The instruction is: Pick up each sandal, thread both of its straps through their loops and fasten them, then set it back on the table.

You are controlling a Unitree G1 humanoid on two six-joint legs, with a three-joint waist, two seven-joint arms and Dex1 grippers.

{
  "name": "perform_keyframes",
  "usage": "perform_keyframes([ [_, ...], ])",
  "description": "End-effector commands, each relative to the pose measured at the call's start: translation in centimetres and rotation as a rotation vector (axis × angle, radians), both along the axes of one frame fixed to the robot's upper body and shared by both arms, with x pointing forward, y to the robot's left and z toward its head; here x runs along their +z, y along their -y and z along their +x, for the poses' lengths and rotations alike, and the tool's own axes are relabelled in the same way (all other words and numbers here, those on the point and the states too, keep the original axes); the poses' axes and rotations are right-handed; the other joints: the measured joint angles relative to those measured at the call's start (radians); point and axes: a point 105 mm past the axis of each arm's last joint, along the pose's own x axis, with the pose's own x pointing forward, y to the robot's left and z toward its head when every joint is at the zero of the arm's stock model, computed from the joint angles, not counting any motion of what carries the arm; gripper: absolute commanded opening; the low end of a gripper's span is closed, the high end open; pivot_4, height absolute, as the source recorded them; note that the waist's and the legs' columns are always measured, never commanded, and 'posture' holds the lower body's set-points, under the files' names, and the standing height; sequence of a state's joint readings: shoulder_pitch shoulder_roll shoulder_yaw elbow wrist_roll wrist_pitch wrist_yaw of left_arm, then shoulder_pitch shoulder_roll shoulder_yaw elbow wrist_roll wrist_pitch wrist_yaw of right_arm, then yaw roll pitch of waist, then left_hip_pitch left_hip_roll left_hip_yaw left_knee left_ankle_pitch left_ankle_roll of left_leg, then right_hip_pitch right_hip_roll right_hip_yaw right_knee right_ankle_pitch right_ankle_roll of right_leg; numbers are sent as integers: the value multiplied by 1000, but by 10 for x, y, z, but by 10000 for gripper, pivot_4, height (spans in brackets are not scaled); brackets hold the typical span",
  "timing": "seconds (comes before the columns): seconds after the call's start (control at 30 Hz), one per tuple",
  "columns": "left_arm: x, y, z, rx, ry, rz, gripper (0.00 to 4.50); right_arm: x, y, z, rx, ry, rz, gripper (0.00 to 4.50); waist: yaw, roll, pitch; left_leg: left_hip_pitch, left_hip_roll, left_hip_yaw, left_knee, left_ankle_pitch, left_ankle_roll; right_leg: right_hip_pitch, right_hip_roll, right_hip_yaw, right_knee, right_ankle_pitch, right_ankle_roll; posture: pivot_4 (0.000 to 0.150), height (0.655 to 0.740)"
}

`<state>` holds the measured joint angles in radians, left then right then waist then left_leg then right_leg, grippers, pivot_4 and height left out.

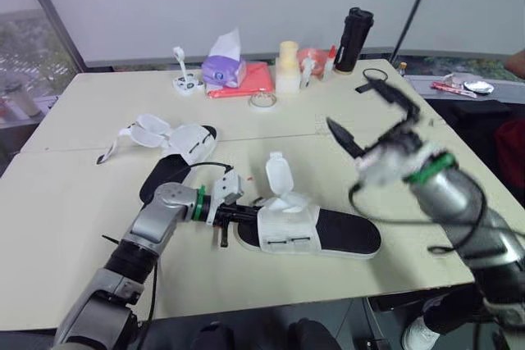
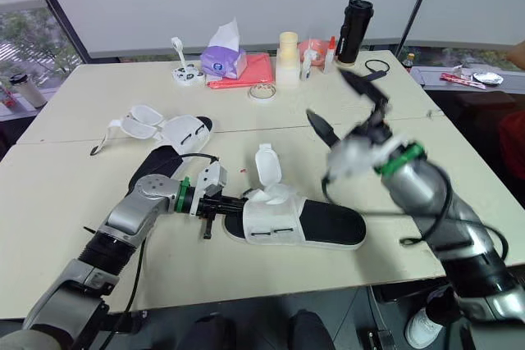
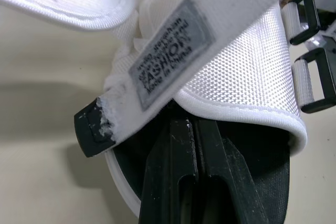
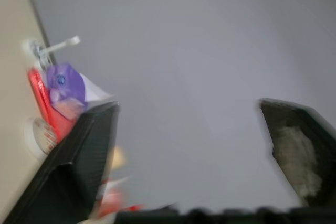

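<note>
Sandal is lying flat, left claw reaching into its end; right claw is hovering wide open, empty. It should be taking the strap by its tip.

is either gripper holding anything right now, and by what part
Right gripper is open, holding nothing. Left gripper reaches into the end of the near sandal, under its white upper; a grip cannot be told.
</note>
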<state>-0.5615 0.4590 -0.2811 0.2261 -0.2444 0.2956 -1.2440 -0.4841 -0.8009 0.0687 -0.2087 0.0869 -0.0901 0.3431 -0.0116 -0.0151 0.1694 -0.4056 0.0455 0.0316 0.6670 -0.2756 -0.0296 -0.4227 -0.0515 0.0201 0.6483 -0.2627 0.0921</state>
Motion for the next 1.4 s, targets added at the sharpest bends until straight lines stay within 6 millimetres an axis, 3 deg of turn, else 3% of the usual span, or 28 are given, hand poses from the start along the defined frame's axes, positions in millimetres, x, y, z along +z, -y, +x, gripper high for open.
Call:
perform_keyframes([
  [0.03,7,0,3,1,30,-10,0,-3,-25,-14,337,-545,224,44835,6,0,0,-1,0,-2,0,0,0,0,1,0,0,0,0,1500,7394],
  [0.1,7,0,3,3,31,-13,0,-6,-33,-27,456,-809,278,44835,12,0,0,-1,1,-3,0,0,0,0,2,0,0,0,0,1500,7394],
  [0.3,6,3,1,8,34,-24,0,-41,-37,-75,596,-1372,84,44835,25,0,0,-2,1,-3,1,-1,1,0,2,0,-1,0,0,1500,7394],
  [0.37,5,4,1,12,36,-28,0,-46,-37,-84,623,-1486,56,44835,24,0,0,-2,1,-3,1,-1,1,0,3,1,-1,0,0,1500,7394],
  [0.47,4,4,0,24,37,-35,0,-51,-43,-83,617,-1568,72,44835,22,0,0,-2,2,-3,1,-1,2,-1,4,1,0,0,0,1500,7394],
  [0.77,3,4,-1,53,39,-50,0,-71,-65,-58,561,-1605,97,44835,24,0,0,-3,2,-3,1,-1,2,-2,5,2,0,0,0,1500,7394],
  [0.93,3,2,0,65,41,-48,0,-82,-72,-59,567,-1629,70,44835,23,0,0,-3,2,-3,1,-1,2,-2,5,2,0,0,0,1500,7394],
  [1.13,2,2,0,69,40,-50,0,-79,-85,-65,643,-1648,70,44835,23,0,0,-3,2,-3,1,-1,2,-2,5,2,0,0,0,1500,7394],
  [1.33,2,2,0,74,42,-51,0,-87,-80,-85,649,-1597,-78,44835,24,0,0,-3,2,-3,1,-1,2,-2,5,2,0,0,0,1500,7394],
  [1.4,2,1,0,77,41,-49,0,-83,-79,-70,578,-1497,-72,44835,22,0,0,-3,2,-3,1,-1,2,-2,5,2,0,0,0,1500,7394],
])
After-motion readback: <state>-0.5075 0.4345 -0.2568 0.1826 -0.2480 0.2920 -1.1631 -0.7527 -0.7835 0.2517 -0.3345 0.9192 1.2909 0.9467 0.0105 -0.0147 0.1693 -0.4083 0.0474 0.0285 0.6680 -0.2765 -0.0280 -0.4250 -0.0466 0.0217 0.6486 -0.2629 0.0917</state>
